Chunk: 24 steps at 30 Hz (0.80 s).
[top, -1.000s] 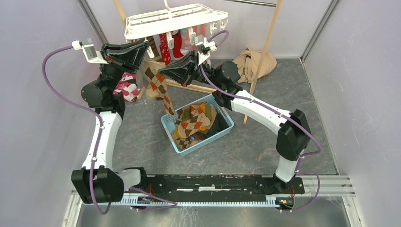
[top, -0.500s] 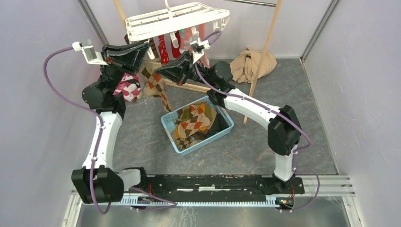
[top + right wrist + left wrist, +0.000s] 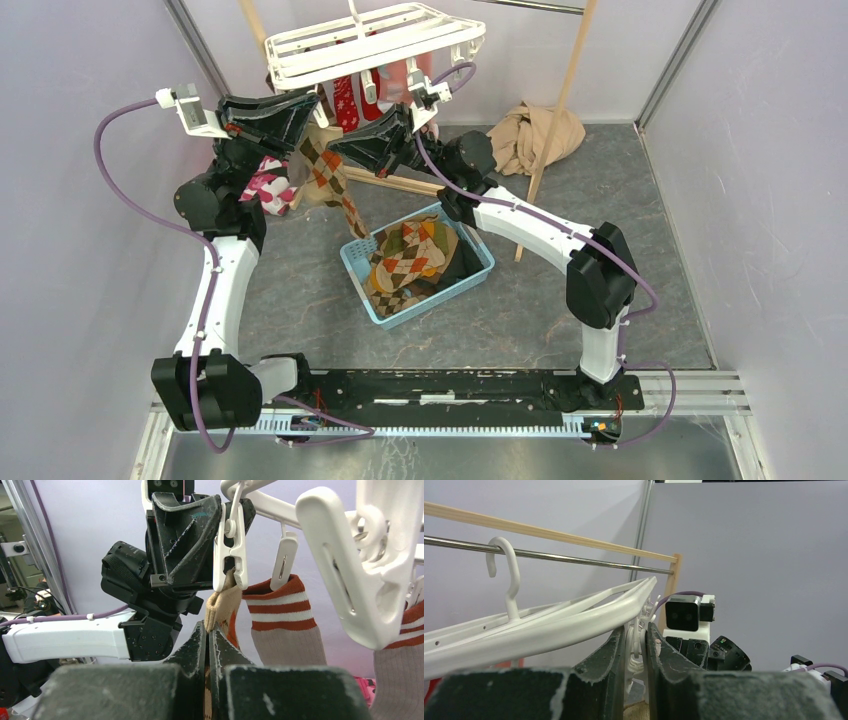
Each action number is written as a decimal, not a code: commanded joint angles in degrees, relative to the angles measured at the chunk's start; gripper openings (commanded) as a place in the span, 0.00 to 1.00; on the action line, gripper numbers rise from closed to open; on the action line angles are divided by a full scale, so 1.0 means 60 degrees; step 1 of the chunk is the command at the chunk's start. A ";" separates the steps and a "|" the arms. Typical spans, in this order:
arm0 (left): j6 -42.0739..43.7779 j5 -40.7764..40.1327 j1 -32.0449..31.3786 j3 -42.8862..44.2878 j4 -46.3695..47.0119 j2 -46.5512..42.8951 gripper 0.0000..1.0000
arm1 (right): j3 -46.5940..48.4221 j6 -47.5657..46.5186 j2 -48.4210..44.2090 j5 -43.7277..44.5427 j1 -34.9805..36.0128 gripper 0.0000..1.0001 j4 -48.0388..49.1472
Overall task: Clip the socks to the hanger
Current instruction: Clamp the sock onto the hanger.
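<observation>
The white hanger (image 3: 375, 40) hangs from a rod at the back. My left gripper (image 3: 312, 100) is shut on one of its white clips (image 3: 636, 640), squeezing the clip's upper end (image 3: 230, 550). My right gripper (image 3: 338, 150) is shut on the cuff of a brown-orange-cream argyle sock (image 3: 325, 175) and holds its cream top edge (image 3: 220, 607) up at that clip's lower jaws. The sock hangs down toward the basket. Socks with red-and-white striped cuffs (image 3: 282, 625) hang from neighbouring clips. More argyle socks (image 3: 410, 255) lie in the basket.
A light blue basket (image 3: 478, 272) stands mid-floor. A pink camouflage garment (image 3: 265, 185) lies left behind my left arm. A beige cloth (image 3: 535, 135) lies back right beside a slanting wooden pole (image 3: 560, 100). A large white clip (image 3: 350, 565) hangs close to the right wrist camera.
My right gripper has moved slightly to the left with the argyle sock. The hanger has shifted slightly. My left gripper has stayed on the clip.
</observation>
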 commanded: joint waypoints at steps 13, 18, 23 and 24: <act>-0.0304 0.0170 -0.0040 0.0024 0.0353 -0.0144 0.09 | 0.0357 0.0331 -0.0187 0.0183 -0.0173 0.00 0.0751; -0.0329 0.0177 -0.0042 0.0046 0.0381 -0.0146 0.09 | 0.0254 0.0379 -0.0238 0.0146 -0.0188 0.00 0.0824; -0.0348 0.0219 -0.0049 0.0035 0.0437 -0.0090 0.09 | 0.0294 0.0396 -0.0261 0.0130 -0.0217 0.00 0.0824; -0.0351 0.0223 -0.0036 0.0032 0.0451 -0.0085 0.09 | 0.0312 0.0395 -0.0264 0.0133 -0.0215 0.00 0.0837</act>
